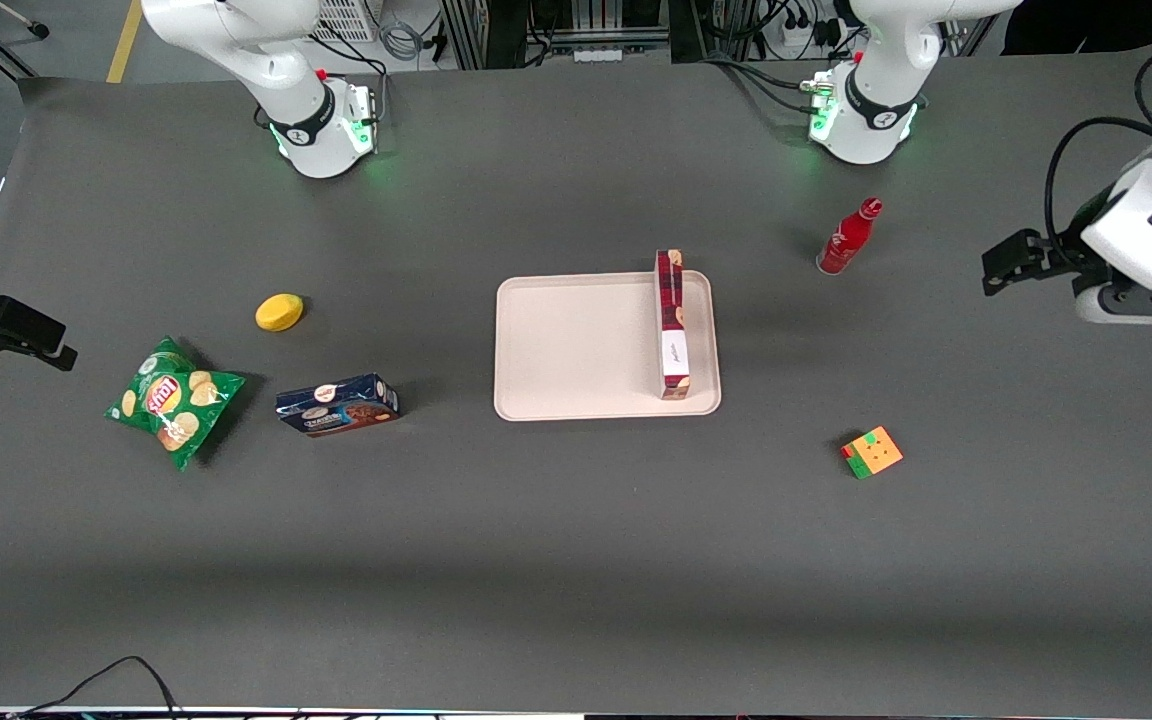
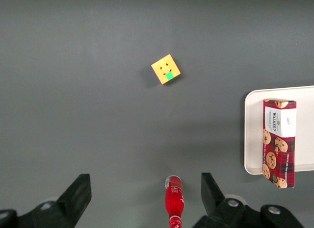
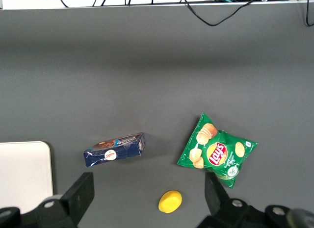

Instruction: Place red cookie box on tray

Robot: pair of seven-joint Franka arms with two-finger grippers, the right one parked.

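Front view: red cookie box (image 1: 673, 325) lay on tray (image 1: 586, 345).
Gripper (image 2: 145, 191) hung wide open, empty, above red bottle (image 2: 174, 198).

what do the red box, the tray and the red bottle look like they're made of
Red box: printed cardboard by the look, with sharp folded edges, plaid print and a white label.
Tray: likely plastic, matte pale pink-beige, with moulded rounded corners and a low rim.
Red bottle: glossy red with highlights; metal or plastic, cannot tell.
The pincer hangs open above the bottle, holding nothing.
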